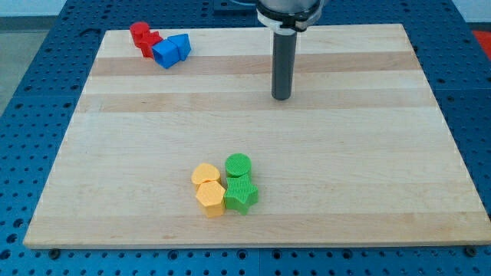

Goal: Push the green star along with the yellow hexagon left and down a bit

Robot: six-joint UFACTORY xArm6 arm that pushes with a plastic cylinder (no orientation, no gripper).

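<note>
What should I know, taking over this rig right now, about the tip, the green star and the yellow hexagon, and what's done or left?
My tip stands at the view's top, right of centre, well apart from every block.
The green star and the yellow hexagon touch side by side near the view's bottom centre, hexagon on the left. The green cylinder and the yellow heart sit just above them.
Done: no contact with the pair shows.
Left: probably bring my tip to the star's upper right, then push both left and slightly down.

I see green star (240,194) flat, touching yellow hexagon (210,198) on its left, near the surface's (345,153) bottom edge.
</note>
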